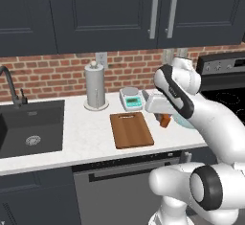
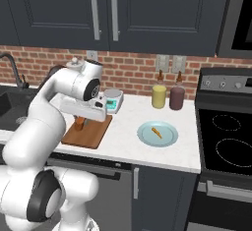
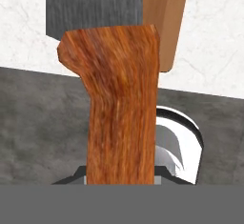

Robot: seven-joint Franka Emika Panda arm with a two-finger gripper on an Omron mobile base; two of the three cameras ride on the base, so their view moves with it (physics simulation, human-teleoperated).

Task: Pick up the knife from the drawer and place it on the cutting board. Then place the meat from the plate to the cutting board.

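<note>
One white marbled surface (image 1: 91, 138) runs under dark upper cabinets (image 1: 95, 13) and a brick backsplash (image 1: 52, 73). Black sink (image 1: 31, 128) with faucet sits at its left end in the left base view; black stove (image 2: 226, 131) stands at the right end in the right base view.

Arm (image 2: 47, 112) reaches forward over the surface, wrist bent down.

Cutting board (image 1: 130, 129) lies flat on the surface, in front of the light-teal scale (image 1: 131, 98) and right of the paper towel roll (image 1: 94, 86). In the right base view the arm hides part of the board.

Plate (image 2: 157, 133) sits on the surface right of the board, apart from it, left of the stove. Two bottles, a yellow one (image 2: 158, 95) and a dark red one (image 2: 177, 96), stand behind the plate near the wall.

Hand (image 1: 165, 120) hangs over the board, well above the surface. It is clamped on the knife (image 3: 121, 123): the orange-brown handle runs up between the fingers in the hand view, grey blade pointing away past it. Jaws are nearly closed, only as wide as the handle. Board corner shows just beyond the handle in the hand view. Can't tell whether the knife tip touches the board.

Meat (image 2: 156, 132) lies on the plate, near its middle, well apart from the hand.
</note>
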